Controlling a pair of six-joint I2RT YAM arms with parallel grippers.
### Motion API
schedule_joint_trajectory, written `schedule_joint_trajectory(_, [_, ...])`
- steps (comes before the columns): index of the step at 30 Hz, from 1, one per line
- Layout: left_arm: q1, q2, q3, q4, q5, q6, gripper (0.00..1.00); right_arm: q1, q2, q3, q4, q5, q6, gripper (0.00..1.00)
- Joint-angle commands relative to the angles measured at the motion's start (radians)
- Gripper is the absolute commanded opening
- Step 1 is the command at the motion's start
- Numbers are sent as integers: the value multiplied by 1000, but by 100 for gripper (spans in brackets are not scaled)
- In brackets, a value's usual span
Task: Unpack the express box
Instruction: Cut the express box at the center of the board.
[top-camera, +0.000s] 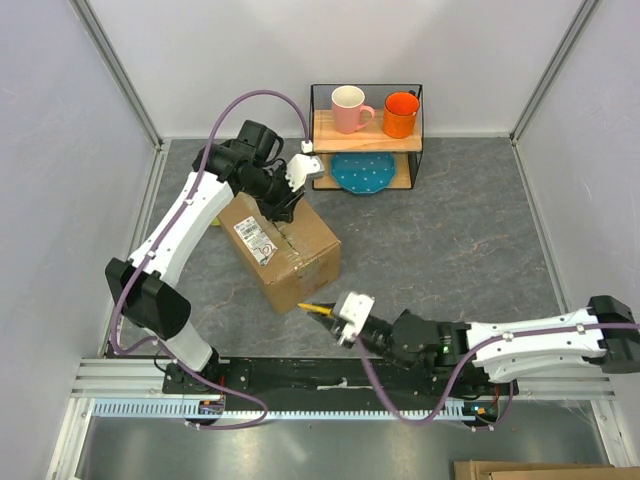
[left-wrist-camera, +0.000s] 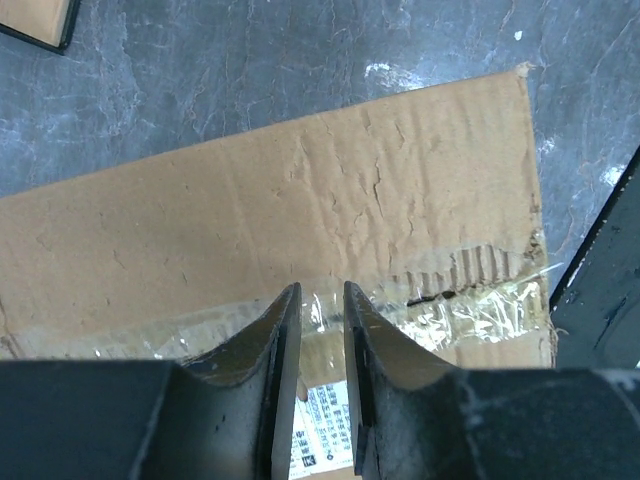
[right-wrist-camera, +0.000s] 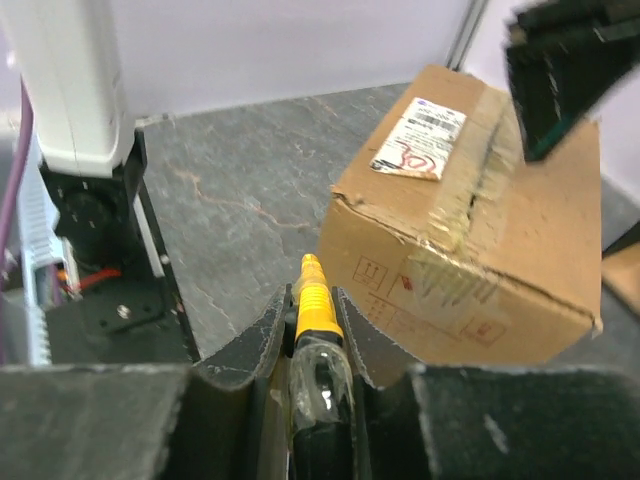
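The express box (top-camera: 300, 250) is a brown carton with a white label (top-camera: 256, 238) and a taped seam, lying askew at the table's middle left. My left gripper (top-camera: 285, 205) hovers over its top near the far edge. In the left wrist view (left-wrist-camera: 322, 290) its jaws stand a narrow gap apart, empty, just above the torn tape on the box (left-wrist-camera: 300, 200). My right gripper (top-camera: 335, 312) is shut on a yellow-tipped cutter (top-camera: 312, 309), its tip close to the box's near corner. The right wrist view shows the cutter (right-wrist-camera: 313, 300) between the fingers and the box (right-wrist-camera: 480, 230) beyond.
A wire shelf (top-camera: 365, 145) at the back holds a pink mug (top-camera: 349, 108), an orange mug (top-camera: 400, 113) and a blue plate (top-camera: 363, 172). A plain flat cardboard piece (top-camera: 530, 470) lies off the table at the bottom right. Walls enclose three sides.
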Motion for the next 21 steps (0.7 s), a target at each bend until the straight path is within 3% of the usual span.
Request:
schedule_joint_trajectory(1, [-2,19,-35,80,-11,-23,31,59,108,101,39,104,-389,0])
schedule_joint_trajectory(11, [-3,53,-114,72,41,67,31,50,219,111,186,163,-627,0])
schedule_joint_trajectory(21, [-40,114,-45,-91,65,210,30,-33,196,106,135,45,-589,0])
